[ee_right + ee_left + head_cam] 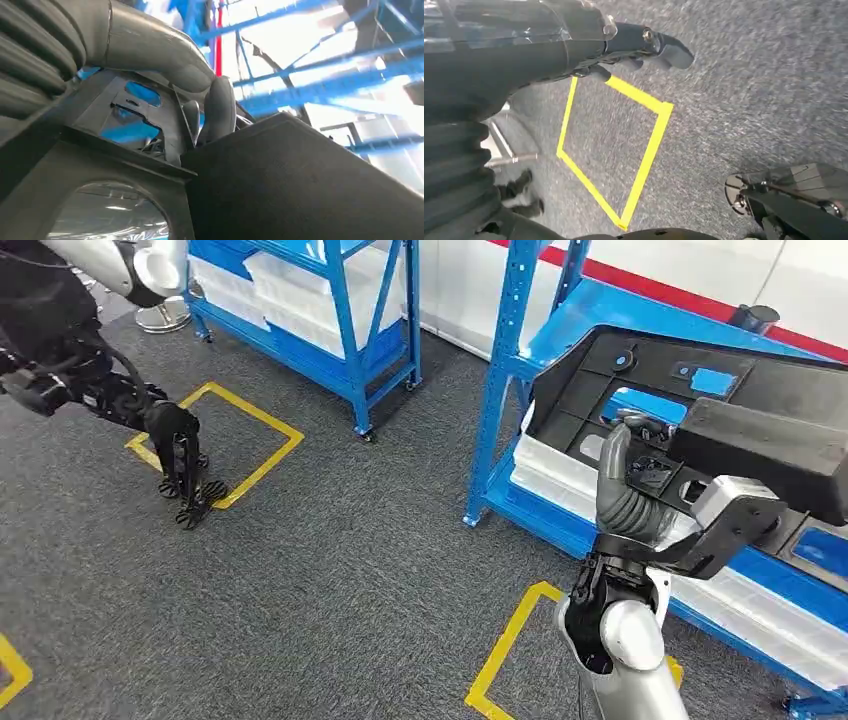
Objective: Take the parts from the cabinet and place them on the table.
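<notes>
1. The right hand (628, 485) is reaching up to the large black plastic part (700, 400), its fingers (220, 107) hooked over an inner edge beside a cutout; it is gripping the part.
2. The part is held up tilted in front of the near blue rack (560, 330), spreading above and beyond the hand, with blue showing through its openings.
3. A raised black section of the part (300, 185) is sitting just beside the fingers, on the side away from the wrist.
4. White bins (560, 475) are sitting on the rack's lower shelf, under the part.
5. The left hand (639, 45) is hanging over the grey carpet (330, 560), fingers stretched out and holding nothing.
6. A yellow tape square (624, 150) is lying on the carpet below the left hand.
7. A second blue rack (330, 310) is standing farther off.
</notes>
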